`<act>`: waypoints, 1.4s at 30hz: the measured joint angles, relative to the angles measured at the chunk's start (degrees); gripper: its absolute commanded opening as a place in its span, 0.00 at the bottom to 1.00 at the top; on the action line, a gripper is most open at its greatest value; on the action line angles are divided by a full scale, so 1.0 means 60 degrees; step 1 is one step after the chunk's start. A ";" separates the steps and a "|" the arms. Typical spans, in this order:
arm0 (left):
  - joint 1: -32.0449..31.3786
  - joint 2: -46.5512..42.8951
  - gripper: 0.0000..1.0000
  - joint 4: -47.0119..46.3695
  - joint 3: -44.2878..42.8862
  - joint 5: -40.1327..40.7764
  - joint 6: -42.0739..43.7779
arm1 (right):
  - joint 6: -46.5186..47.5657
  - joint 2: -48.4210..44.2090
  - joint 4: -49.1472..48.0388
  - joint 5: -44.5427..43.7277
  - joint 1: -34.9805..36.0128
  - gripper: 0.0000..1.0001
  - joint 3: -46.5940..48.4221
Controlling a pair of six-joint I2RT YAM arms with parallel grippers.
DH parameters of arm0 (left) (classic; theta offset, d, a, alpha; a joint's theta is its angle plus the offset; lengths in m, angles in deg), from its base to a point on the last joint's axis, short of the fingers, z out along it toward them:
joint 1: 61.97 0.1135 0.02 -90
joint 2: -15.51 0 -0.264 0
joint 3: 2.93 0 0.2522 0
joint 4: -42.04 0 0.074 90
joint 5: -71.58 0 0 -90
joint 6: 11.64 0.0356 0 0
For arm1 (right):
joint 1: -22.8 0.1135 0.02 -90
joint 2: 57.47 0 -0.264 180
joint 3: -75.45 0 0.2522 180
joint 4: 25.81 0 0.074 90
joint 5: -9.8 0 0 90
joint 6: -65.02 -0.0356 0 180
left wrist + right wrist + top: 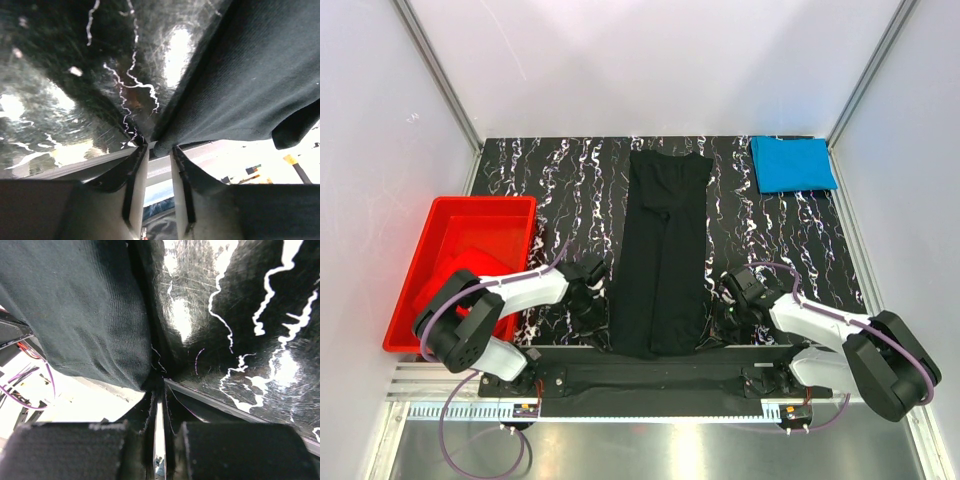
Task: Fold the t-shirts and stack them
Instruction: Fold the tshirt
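l gripper (158,150): jaws partly open, tips around near-left corner of black t-shirt (250,75), not yet closed on it. r gripper (159,390): jaws pressed almost flat, near-right hem corner caught at the tips. wrist views too close and blurred, so depth of bite can't be judged. from the top cam both grippers' fingertips show at the shirt's near corners.

small tags (526,406) on near rail by the arm bases, too small to read.

black shirt: plain, matte, fine knit, folded lengthwise into a long strip, collar far, hem near, centre of marbled black table (560,190). blue t-shirt (792,163): folded flat, far-right corner, well apart. red t-shirt (460,272): in red tub (420,270) at left, red on red, outline hard to make out, partly behind l arm.
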 measured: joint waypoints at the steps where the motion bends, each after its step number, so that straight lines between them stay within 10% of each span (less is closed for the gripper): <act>1: 0.0000 0.0000 0.39 0.0044 -0.0022 0.0018 -0.0018 | 0.0000 -0.0004 -0.0004 0.0000 -0.0004 0.07 0.0000; 10: -0.0076 0.0095 0.43 0.0175 -0.0047 0.0080 -0.0244 | -0.0007 -0.0109 -0.0055 -0.0007 -0.0007 0.07 -0.0124; 17: -0.0248 0.0474 0.00 0.0055 -0.0098 0.0011 -0.0386 | -0.0015 -0.0189 -0.0153 -0.0007 -0.0022 0.06 -0.0262; 42: -0.1188 -0.0882 0.00 0.1428 -0.1679 0.1708 -0.0109 | 0.0146 -0.1912 0.1734 -0.0153 -0.0047 0.00 0.0142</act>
